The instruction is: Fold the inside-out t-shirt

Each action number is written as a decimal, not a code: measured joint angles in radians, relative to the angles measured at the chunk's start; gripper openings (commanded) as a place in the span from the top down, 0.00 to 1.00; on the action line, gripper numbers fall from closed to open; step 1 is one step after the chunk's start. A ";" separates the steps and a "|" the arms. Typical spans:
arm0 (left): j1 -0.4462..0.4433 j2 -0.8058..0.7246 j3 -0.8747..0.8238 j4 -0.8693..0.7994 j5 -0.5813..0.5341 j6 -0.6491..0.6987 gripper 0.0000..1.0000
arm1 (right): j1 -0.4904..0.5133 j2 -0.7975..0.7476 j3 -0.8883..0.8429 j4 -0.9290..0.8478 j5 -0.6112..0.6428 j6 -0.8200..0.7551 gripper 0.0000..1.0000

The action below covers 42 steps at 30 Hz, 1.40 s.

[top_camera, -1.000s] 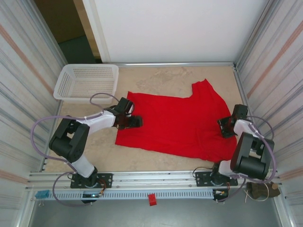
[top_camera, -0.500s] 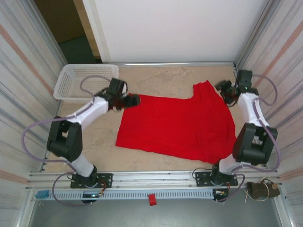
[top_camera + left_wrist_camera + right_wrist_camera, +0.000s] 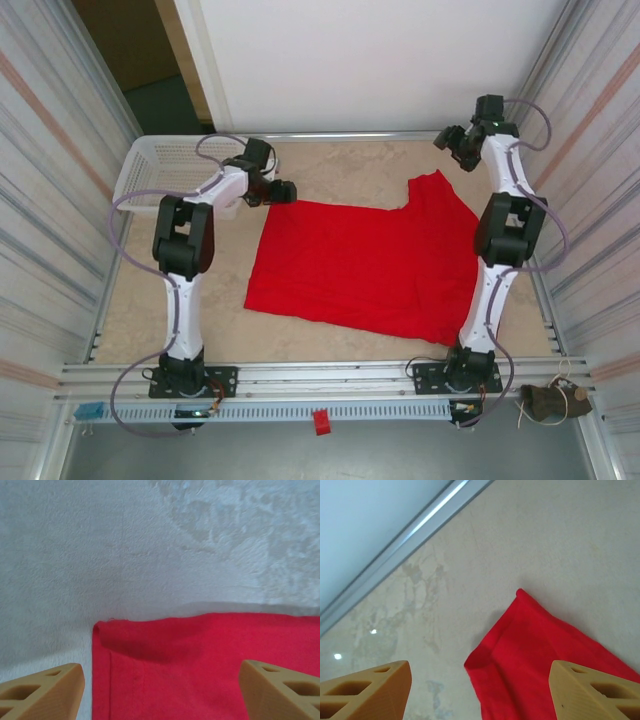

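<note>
Left hand (image 3: 283, 190) spread, empty, over the shirt's (image 3: 370, 265) far left corner; right hand (image 3: 447, 140) spread, empty, just beyond its far right corner. Shirt lies flat on the counter (image 3: 330, 165). Looks like both are lined up to pinch the far edge for a fold.

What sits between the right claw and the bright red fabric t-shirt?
Nothing: bare beige marbled tabletop separates the open right claw from the bright red fabric t-shirt at its far corner, as the top and right wrist views show.
</note>
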 measured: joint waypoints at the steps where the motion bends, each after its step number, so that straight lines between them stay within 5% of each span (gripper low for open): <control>1: 0.000 0.006 0.004 -0.005 -0.002 0.003 0.19 | 0.006 0.027 0.034 -0.017 0.008 -0.012 0.28; 24: 0.001 0.051 0.035 -0.006 0.018 0.021 0.19 | 0.010 0.353 0.333 -0.187 0.099 -0.071 0.33; 27: 0.001 0.053 0.037 -0.007 0.018 0.019 0.19 | 0.010 0.380 0.357 -0.187 0.089 -0.072 0.40; 30: 0.002 0.055 0.040 -0.008 0.018 0.017 0.22 | 0.010 0.395 0.362 -0.187 0.072 -0.071 0.59; 35: 0.008 0.063 0.046 -0.005 0.033 0.008 0.45 | 0.009 0.397 0.363 -0.187 0.047 -0.068 1.00; 41: 0.010 0.074 0.049 0.016 0.056 -0.014 0.98 | 0.001 0.396 0.363 -0.185 -0.021 -0.062 1.00; 42: 0.010 0.074 0.053 0.016 0.058 -0.020 1.00 | -0.002 0.396 0.363 -0.182 -0.035 -0.054 1.00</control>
